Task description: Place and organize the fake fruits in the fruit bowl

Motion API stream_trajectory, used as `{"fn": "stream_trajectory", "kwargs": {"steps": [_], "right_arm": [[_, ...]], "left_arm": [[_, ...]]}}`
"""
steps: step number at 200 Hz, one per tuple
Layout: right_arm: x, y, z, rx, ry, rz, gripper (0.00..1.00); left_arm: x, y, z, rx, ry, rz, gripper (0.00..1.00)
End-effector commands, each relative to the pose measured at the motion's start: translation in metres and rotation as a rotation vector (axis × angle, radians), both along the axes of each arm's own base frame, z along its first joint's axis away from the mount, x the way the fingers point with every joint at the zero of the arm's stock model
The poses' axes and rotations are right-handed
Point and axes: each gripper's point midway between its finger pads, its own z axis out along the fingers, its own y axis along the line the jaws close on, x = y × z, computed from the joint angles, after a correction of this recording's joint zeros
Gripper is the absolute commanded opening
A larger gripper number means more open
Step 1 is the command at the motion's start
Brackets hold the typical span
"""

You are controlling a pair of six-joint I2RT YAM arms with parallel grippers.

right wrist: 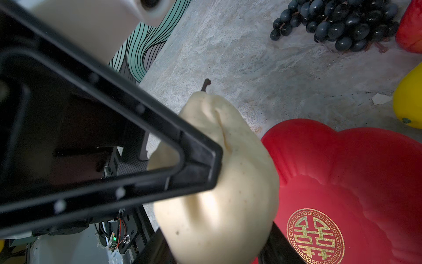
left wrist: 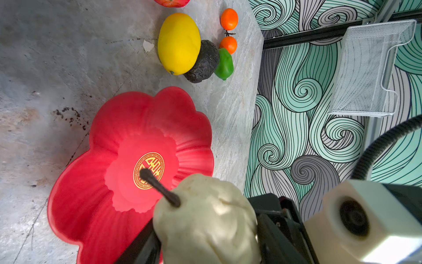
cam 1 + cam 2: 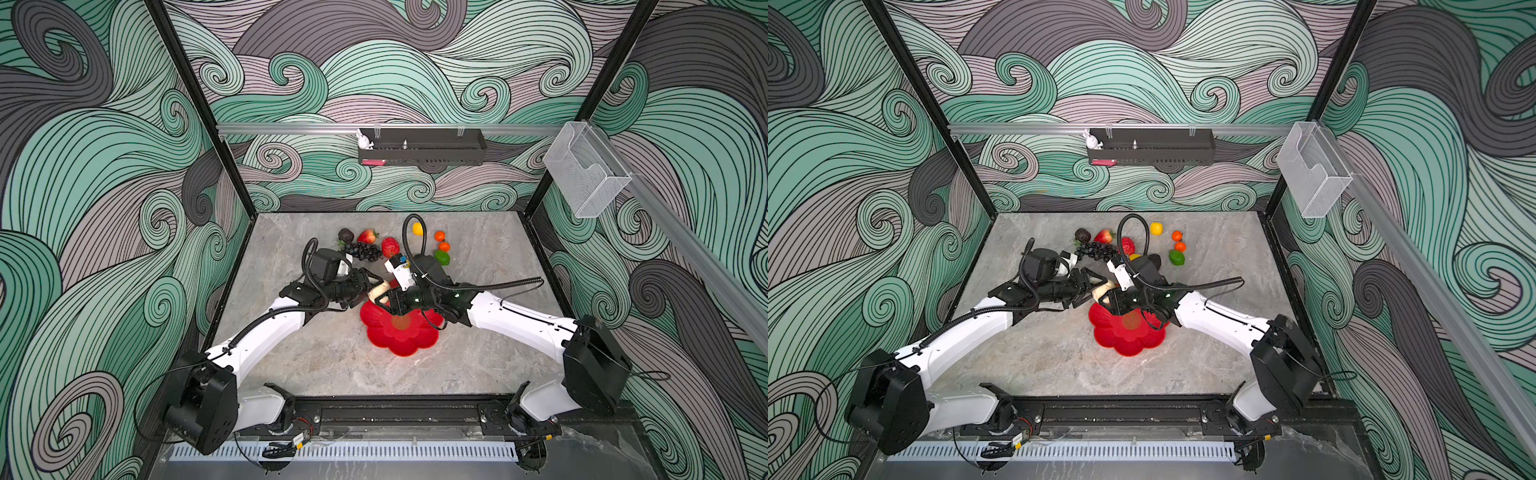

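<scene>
Centrally, both claws meet on one beige pear (image 3: 379,291). The right gripper (image 1: 217,246) is clamped on it, a finger at each side. The left gripper (image 2: 205,235) is still closing on it, fingers around its dented skin. In both top views the pear hangs over the far-left rim of the red flower-shaped fruit bowl (image 3: 401,349), whose gold centre emblem (image 2: 148,170) shows uncovered. Dark grapes (image 3: 363,251), a strawberry (image 3: 367,237), a lemon (image 3: 417,228) and a lime (image 3: 442,257) lie on the table (image 3: 316,353) beyond the bowl. A black wall tray (image 3: 422,156) holds a white rabbit figurine (image 3: 364,140).
</scene>
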Motion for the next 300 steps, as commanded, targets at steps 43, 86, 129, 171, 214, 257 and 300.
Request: {"fn": "stream_trajectory", "kwargs": {"steps": [43,86,129,171,214,257,300], "right_arm": [[-0.003,0.003,0.016,0.034,-0.051,0.000,0.53],[0.000,-0.005,0.017,0.006,-0.067,-0.033,0.63],[-0.008,-0.035,0.014,-0.101,-0.051,-0.086,0.87],[-0.022,-0.108,0.008,-0.257,-0.139,-0.239,0.94],[-0.023,-0.176,0.017,-0.310,-0.238,-0.489,1.00],[-0.028,-0.205,0.037,-0.206,-0.300,-0.632,1.00],[-0.026,-0.214,0.052,-0.183,-0.364,-0.671,1.00]], "left_arm": [[0.005,-0.006,0.002,0.014,-0.011,-0.003,0.53],[0.007,-0.004,-0.001,0.038,-0.007,-0.003,0.52],[0.012,0.009,-0.001,0.167,-0.078,-0.007,0.52],[0.015,0.016,-0.010,0.343,-0.153,-0.029,0.51],[0.010,-0.001,-0.008,0.523,-0.306,-0.026,0.50],[0.014,-0.035,-0.024,0.585,-0.383,-0.050,0.50],[0.024,-0.065,-0.049,0.760,-0.499,-0.092,0.50]]}}
